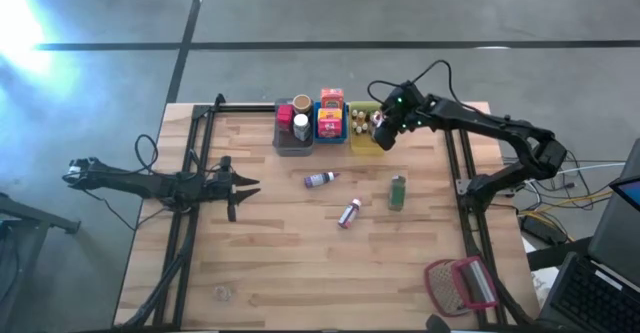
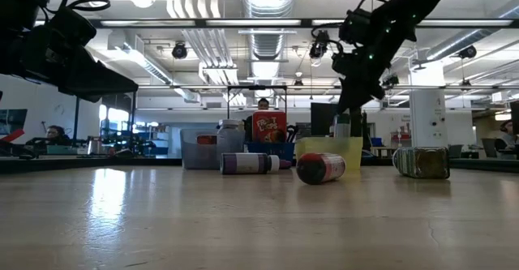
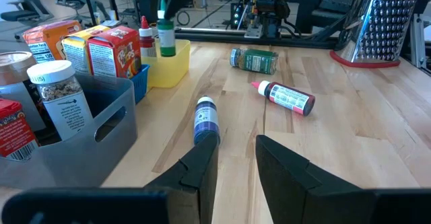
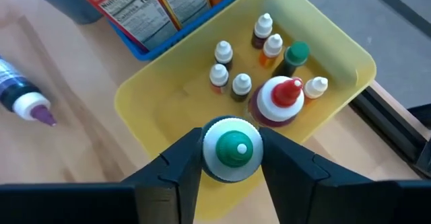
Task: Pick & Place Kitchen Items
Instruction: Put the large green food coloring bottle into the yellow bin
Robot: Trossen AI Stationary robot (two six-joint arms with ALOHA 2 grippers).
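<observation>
— Where is the right hand [image 1: 381, 125] now?

— Up at the far edge of the desk [image 1: 300, 263], over the yellow bin [image 4: 347, 56]. Its fingers are clamped on a green-capped bottle [image 4: 233, 148], held upright, long axis vertical, cap toward the wrist, above the near part of the bin.

— Much room in there?

— The near half of the bin floor is bare. The far half is crowded: several tiny dropper bottles [image 4: 241, 84] standing upright, and a bigger red-tipped bottle [image 4: 279, 97] among them. The blue bin [image 1: 331, 126] touches the yellow one's side, with orange and yellow boxes [image 3: 81, 46] standing in it, and the grey bin [image 3: 101, 126] sits next to that, holding jars [image 3: 60, 96].

— And the open desk?

— Wide and mostly bare in the middle. Three items lie on their sides there. A purple-capped bottle [image 1: 320, 180] lies nearest the bins, its long axis running roughly left to right, cap toward the right arm's side. A red-labelled bottle [image 1: 349, 213] lies nearer the front, set diagonally. A green jar [image 1: 398, 191] lies to its right, long axis running front to back.

— The left hand [image 1: 246, 185]?

— Low over the left side of the desk, well apart from everything, pointing toward the purple-capped bottle. Its fingers stand a little apart with nothing between them.

— Anything near the front edge?

— A red-framed mesh thing [image 1: 460, 283] at the front right corner, well clear of the bottles.
</observation>
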